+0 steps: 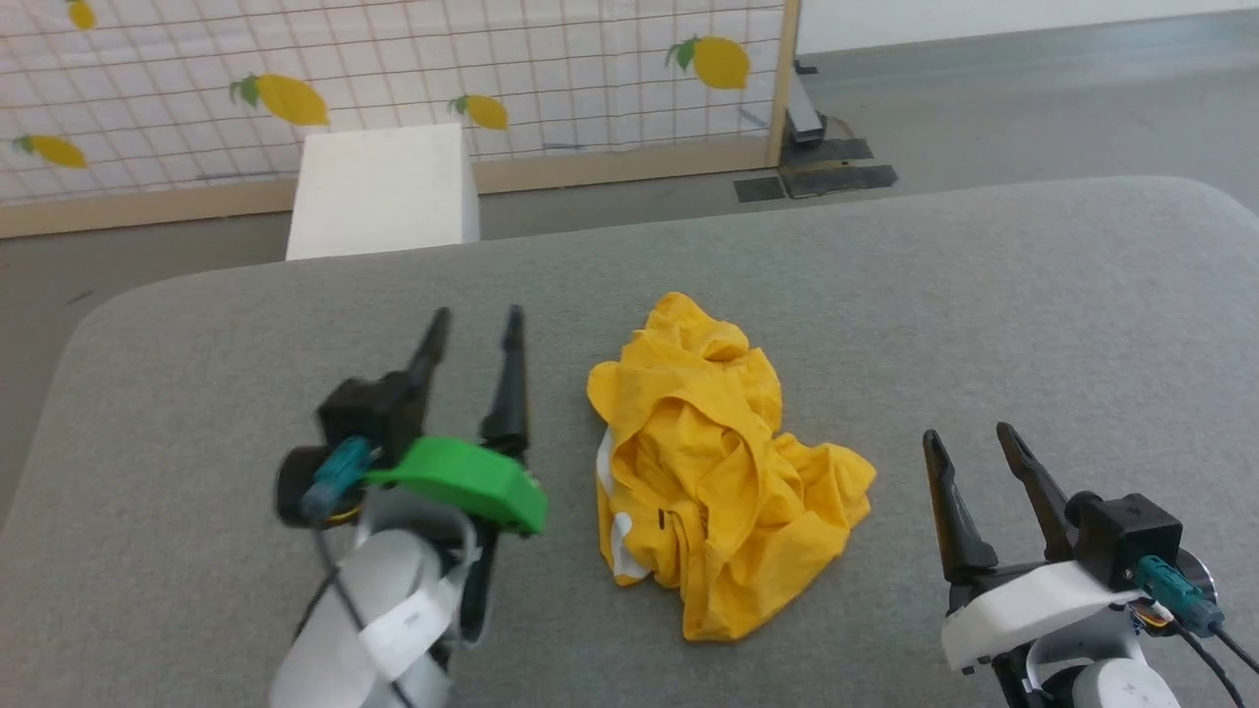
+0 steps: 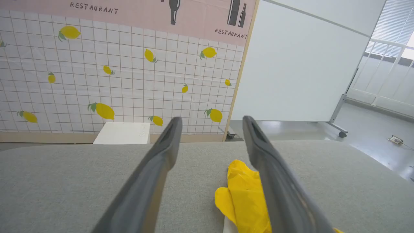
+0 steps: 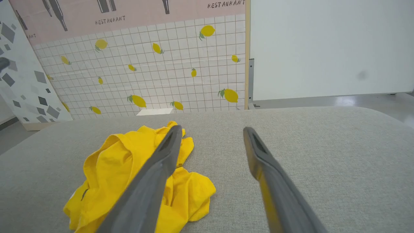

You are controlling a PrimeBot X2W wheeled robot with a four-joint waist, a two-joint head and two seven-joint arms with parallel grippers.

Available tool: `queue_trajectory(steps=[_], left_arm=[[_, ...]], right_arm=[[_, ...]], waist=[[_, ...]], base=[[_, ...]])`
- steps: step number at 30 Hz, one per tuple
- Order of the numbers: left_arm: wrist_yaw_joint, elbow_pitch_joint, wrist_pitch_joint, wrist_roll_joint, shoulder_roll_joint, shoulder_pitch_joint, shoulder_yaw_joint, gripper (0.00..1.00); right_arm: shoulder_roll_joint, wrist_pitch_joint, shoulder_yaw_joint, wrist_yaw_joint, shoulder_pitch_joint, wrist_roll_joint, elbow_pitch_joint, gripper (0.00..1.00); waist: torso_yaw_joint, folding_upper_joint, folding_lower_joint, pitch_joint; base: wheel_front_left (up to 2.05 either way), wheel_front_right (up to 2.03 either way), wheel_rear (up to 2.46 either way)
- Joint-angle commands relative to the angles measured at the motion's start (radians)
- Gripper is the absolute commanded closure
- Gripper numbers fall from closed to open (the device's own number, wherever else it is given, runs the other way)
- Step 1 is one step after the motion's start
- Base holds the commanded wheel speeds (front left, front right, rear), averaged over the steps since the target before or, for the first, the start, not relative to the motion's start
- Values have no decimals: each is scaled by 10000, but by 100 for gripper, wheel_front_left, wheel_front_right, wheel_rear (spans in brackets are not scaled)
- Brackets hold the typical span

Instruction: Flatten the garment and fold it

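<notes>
The garment [image 1: 713, 472], a bright yellow T-shirt, lies crumpled in a heap in the middle of the grey padded table [image 1: 984, 295]; a bit of white shows at its left edge. My left gripper [image 1: 474, 326] stands open to the left of the heap, clear of it, with nothing between its fingers. In the left wrist view the garment [image 2: 245, 197] shows low and partly behind the right finger of the left gripper [image 2: 212, 122]. My right gripper [image 1: 969, 438] stands open at the lower right, apart from the cloth. In the right wrist view the garment [image 3: 119, 171] lies left of the right gripper [image 3: 212, 129].
A white box [image 1: 384, 192] stands on the floor beyond the table's far edge. Behind it is a lemon-patterned screen [image 1: 393, 79] with a wooden frame. Bare grey table surface spreads on both sides of the heap.
</notes>
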Motion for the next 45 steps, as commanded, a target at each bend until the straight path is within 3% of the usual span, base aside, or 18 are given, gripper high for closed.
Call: queue_trajectory(steps=[1, 14, 20, 27, 28, 29, 32, 36, 41, 45], left_arm=[[-84, -373, -70, 299, 113, 499, 318, 0], [-1218, -1727, -75, 1889, -110, 2902, 2673, 0], [-1589, -1904, -75, 2354, -455, 3045, 3177, 0], [-1824, -1976, -75, 2632, -770, 3042, 3462, 0], [-1840, -1981, -75, 2649, -792, 3045, 3482, 0], [-1862, -1980, -75, 2656, -814, 3046, 3502, 0], [-1908, -1987, -75, 2664, -854, 3040, 3556, 0], [-1934, -2007, -76, 2675, -882, 3039, 3627, 0], [-1949, -2003, -76, 2692, -896, 3046, 3673, 0], [-1909, -2007, -76, 2622, -899, 3100, 3634, 0]], right_arm=[[-1, 67, -21, -15, 27, 7, -22, 0], [-1, 1141, -633, -15, -930, -192, 1254, 0], [-1, 3203, -698, -15, -1922, -143, 2916, 0], [-1, 6550, -122, -15, -2729, -196, 4640, 0], [-1, 6892, -75, -15, -2739, -275, 4709, 59], [-1, 7208, -75, -15, -2735, -380, 4705, 100], [-1, 6967, -459, -15, -2689, -636, 4170, 100], [-1, 5247, -1555, -15, -2426, -777, 3098, 100], [-1, 3666, -3664, -15, -1784, -844, 2203, 100], [-1, 3579, -5294, -15, -1237, -779, 2209, 100]], waist=[[287, -1, 1, -7], [1267, -1, 1, 294], [1604, -1, 1, 542], [1809, -1, 1, 685], [1817, -1, 1, 694], [1827, -1, 1, 705], [1823, -1, 1, 733], [1772, -1, 1, 729], [1653, -1, 1, 662], [1512, -1, 1, 588]], base=[[0, 0, 0], [0, 0, 0], [0, 0, 0], [0, 0, 0], [0, 0, 0], [0, 0, 0], [0, 0, 0], [0, 0, 0], [0, 0, 0], [0, 0, 0]])
